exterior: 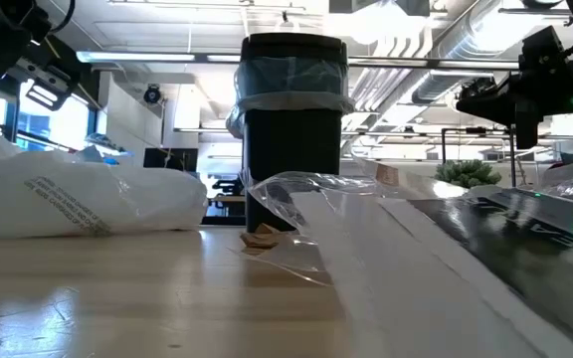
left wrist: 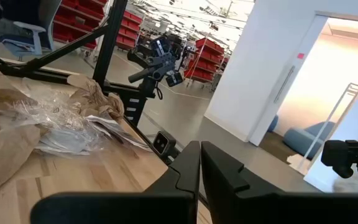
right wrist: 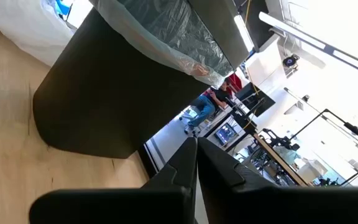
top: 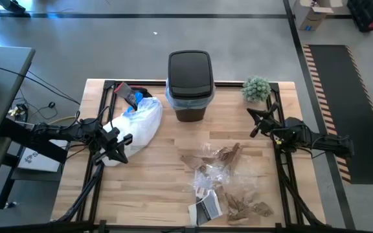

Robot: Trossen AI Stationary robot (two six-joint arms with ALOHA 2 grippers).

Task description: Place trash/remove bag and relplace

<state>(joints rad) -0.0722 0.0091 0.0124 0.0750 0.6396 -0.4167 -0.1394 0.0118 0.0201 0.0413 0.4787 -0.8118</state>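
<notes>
The black bin [top: 190, 81] stands at the table's far middle, lined with the light-blue bag [right wrist: 166, 34], whose rim folds over the bin's top edge [exterior: 294, 85]. The trash [top: 222, 178] lies on the table's near right: crumpled brown paper, clear wrappers and a black-and-white packet [top: 206, 208]. In the left wrist view the trash [left wrist: 36, 121] lies to the left of the fingers. My left gripper [top: 123, 147] hovers shut at the table's left, beside a whiter plastic bag. My right gripper [top: 256, 123] hovers shut at the right, pointing toward the bin. Neither touches anything.
A whiter translucent plastic bag [top: 138, 126] with blue bits lies at the far left, with a black-and-red object [top: 129, 96] behind it. A small green plant [top: 256, 88] stands at the far right corner. Bare wood shows in the near left.
</notes>
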